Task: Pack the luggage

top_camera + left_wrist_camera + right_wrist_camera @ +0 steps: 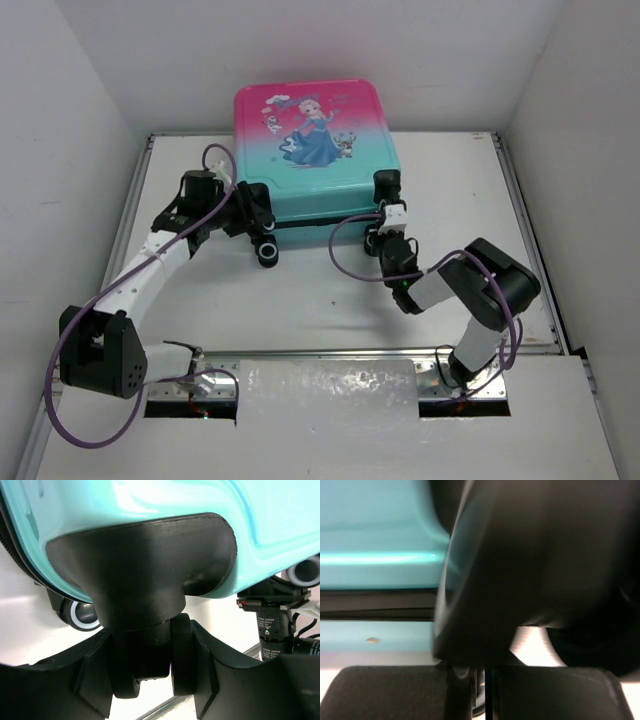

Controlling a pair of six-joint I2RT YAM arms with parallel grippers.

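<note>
Left gripper [150, 672] clamps one wheel [181, 650] of the single luggage [310, 140]; right gripper [479, 690], blurred, seems fully closed.

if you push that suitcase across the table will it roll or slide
Likely slides, not rolls: the suitcase lies flat on the table, shell down. Its glossy hard shell looks stiff and slippery. The wheel clamped in the left gripper looks like a caster, so it may swivel when tugged.

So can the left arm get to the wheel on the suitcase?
Looks like yes: the left tool sits closed around a wheel at the near-left corner of the luggage, one finger on each side, nothing in the way.
</note>
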